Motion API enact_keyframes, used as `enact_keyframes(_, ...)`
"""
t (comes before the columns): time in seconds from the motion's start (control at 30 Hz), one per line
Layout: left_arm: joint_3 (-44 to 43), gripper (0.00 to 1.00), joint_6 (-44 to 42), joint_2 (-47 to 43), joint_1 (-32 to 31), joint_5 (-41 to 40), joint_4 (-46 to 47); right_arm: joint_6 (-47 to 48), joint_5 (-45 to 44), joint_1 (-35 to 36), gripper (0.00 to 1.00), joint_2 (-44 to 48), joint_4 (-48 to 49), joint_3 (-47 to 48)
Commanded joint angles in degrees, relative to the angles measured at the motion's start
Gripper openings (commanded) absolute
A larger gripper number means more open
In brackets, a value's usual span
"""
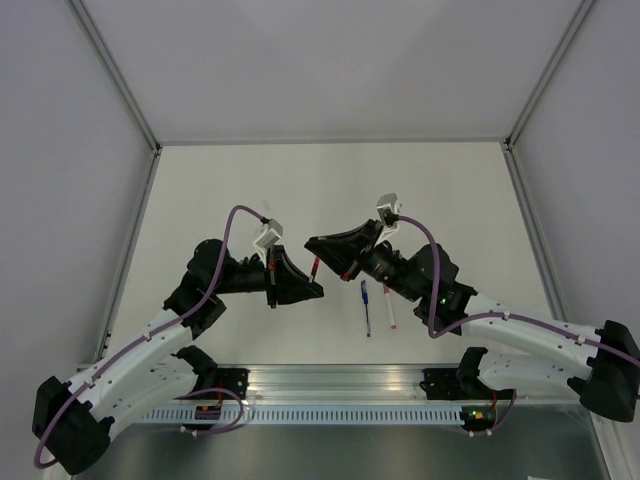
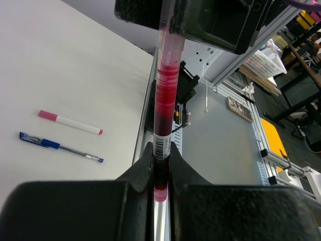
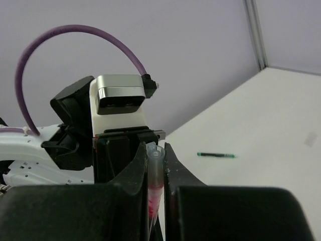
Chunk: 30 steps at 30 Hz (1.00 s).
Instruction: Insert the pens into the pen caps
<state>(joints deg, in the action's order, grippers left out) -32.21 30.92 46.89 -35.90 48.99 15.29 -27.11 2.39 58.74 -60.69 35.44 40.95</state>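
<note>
Slim red stick pen held in the air above the white table. Left end effector is clamped on its barcoded end, and right end effector is clamped on a translucent red-tinted tube. Blue stick pen, white pink-ended pen and thin green pen lie on the table.

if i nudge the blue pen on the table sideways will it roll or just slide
Likely rolls: the blue pen is a slim round stick lying flat on the smooth table. It looks stiff and light, so a pinch should lift it without bending. Being so thin, it may slip.
</note>
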Motion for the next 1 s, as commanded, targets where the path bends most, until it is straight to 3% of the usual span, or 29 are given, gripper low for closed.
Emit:
enact_keyframes(0.0, -4.98, 0.05, 1.96, 1.09, 1.27, -7.52, 10.64, 2.68, 1.16, 2.88, 0.00, -0.66, -21.01, 2.26)
enact_keyframes(0.07, -3.57, 0.23, 1.26, 1.62, 1.27, -6.81, 10.11, 2.51, -1.06, 0.60, 0.00, -1.45, -24.09, 6.83)
enact_keyframes(0.13, -2.26, 0.28, 0.64, 2.41, 1.27, -6.28, 9.59, 2.15, -2.04, -0.81, 0.00, -2.41, -26.38, 9.66)
enact_keyframes(0.17, -1.90, 0.35, 0.03, 2.59, 1.27, -6.28, 9.24, 1.98, -2.04, -1.60, 0.00, -3.38, -26.91, 11.07)
enact_keyframes(0.3, -0.05, 0.42, -1.30, 4.34, 1.27, -2.43, 8.44, 4.07, -3.80, -5.99, 0.00, -7.16, -31.82, 19.31)
enact_keyframes(0.33, 0.30, 0.47, -1.21, 4.78, 1.27, -2.24, 8.35, 4.70, -3.97, -6.88, 0.00, -8.12, -34.53, 20.56)
enact_keyframes(0.37, 0.82, 0.62, -1.21, 5.74, 1.18, -1.97, 7.92, 4.96, -3.71, -7.76, 0.00, -9.70, -35.26, 21.62)
enact_keyframes(0.57, 3.20, 0.92, -1.47, 9.52, 1.18, -2.93, 6.34, 5.49, -2.83, -12.95, 0.00, -14.54, -43.95, 25.49)
enact_keyframes(0.67, 3.12, 0.98, -3.05, 11.20, 1.18, -6.70, 4.76, 4.44, -4.23, -13.65, 0.00, -15.69, -46.51, 23.66)
enact_keyframes(0.97, 2.59, 1.00, -4.20, 8.66, 1.27, -40.78, -12.37, -5.66, -2.57, -13.74, 0.00, -18.50, -44.15, 10.66)
